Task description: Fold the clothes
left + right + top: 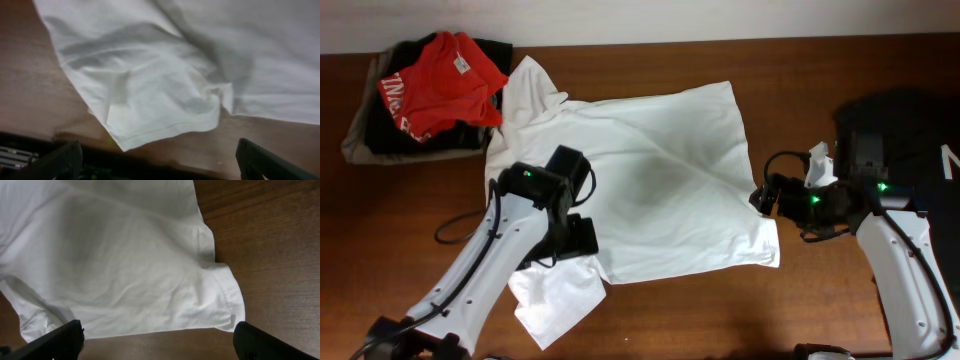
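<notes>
Clock set on the overhead view, 12 at the far edge of the bench.

- White T-shirt [660, 180] lies spread, rumpled but unfolded, mid-bench [650, 320]. No fold made yet.
- Long axis, as I judge it, runs from about 9 o'clock to 3 o'clock. A loose hemmed flap [558, 300] sticks out at 7 o'clock, and a hemmed corner [768, 248] at 4 o'clock.
- Left claw [578, 236] is over the shirt's near-left part, jaws wide apart and holding nothing. In the wrist view the claw [159, 152] is clear of the cloth, and the flap [160, 105] lies just ahead of its fingers [65, 160].
- Right claw [762, 195] is at the shirt's 3 o'clock edge, jaws also spread and empty. The shirt body lies toward 9 o'clock from it. In the wrist view the hemmed corner [225, 295] sits just ahead of the claw [157, 332].
- Both arms are at the garment. The left is nearer the flap, the right nearer the 4 o'clock corner, so each has its own edge to pinch for a first fold.
- Off-task: red garment [445, 85] on a dark pile at 10 o'clock, black garment [910, 130] at 3 o'clock.
</notes>
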{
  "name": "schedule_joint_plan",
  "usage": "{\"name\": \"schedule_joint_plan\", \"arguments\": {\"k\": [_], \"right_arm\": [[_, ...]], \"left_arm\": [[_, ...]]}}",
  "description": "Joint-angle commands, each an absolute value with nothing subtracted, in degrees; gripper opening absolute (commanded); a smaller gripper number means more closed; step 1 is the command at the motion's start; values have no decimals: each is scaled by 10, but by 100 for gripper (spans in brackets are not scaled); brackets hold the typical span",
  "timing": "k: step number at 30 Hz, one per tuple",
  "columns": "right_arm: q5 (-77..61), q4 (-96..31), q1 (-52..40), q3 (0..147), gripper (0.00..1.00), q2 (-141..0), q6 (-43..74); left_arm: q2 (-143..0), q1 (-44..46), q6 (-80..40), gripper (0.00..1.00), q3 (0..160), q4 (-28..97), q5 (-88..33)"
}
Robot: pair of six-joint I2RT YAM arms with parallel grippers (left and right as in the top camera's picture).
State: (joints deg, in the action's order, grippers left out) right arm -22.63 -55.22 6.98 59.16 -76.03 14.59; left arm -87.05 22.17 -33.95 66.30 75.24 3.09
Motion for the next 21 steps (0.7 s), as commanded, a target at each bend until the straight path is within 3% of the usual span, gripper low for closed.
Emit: {"name": "schedule_joint_plan", "arguments": {"k": [1, 14, 21], "right_arm": [[-234, -536, 71, 591, 99, -766, 144], [-209, -502, 72, 591, 99, -822, 144], [-203, -496, 72, 591, 99, -833, 150]], "left_arm": [[-867, 230, -289, 98, 608, 721, -15], [-870, 350, -293, 93, 572, 675, -31], [-903, 361, -314, 93, 571, 679, 13]]}}
